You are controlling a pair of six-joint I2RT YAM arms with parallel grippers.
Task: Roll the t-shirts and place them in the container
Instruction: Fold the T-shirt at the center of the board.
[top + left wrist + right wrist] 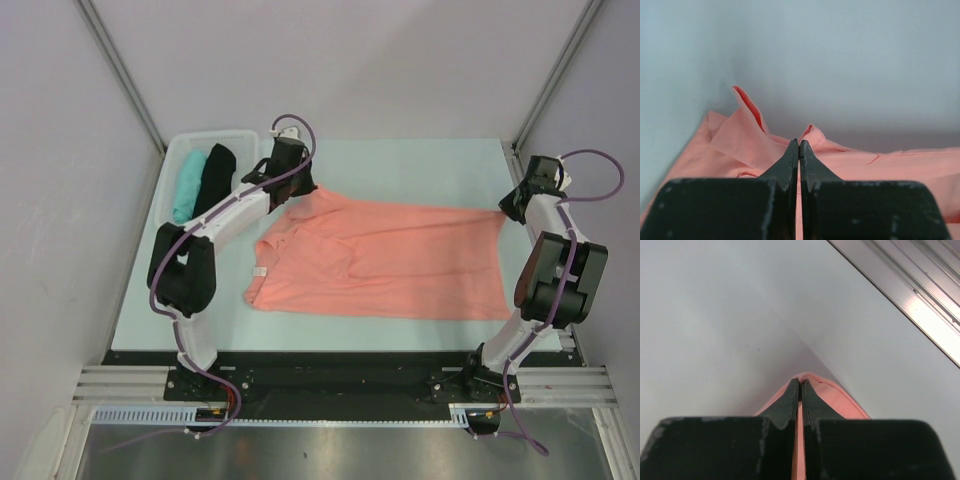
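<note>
Lying sideways across the pale table [420, 165], the pink shirt [380, 260] is spread almost flat. Its neck end faces the left arm and its hem end faces the right arm. A small white label [260, 272] shows at the neck opening, near the left edge of the cloth.

The left gripper [296, 182] is at the far left corner of the shirt, where the cloth is drawn up into a peak. In the left wrist view its fingers [790, 160] are pressed together with a thin strip of pink cloth caught between them. Loose folds of the pink shirt [740, 140] are bunched just beyond the left gripper [799, 146].

The right gripper [512, 207] is at the far right corner of the shirt. In the right wrist view its fingers [791, 400] are likewise closed tight on a narrow edge of the pink shirt [835, 395], which emerges at the tips of the right gripper [800, 384].

A clear plastic bin [180, 150] stands at the far left of the table, just beside the left arm. It holds a teal shirt [188, 185] and a black shirt [215, 175], side by side and touching.
</note>
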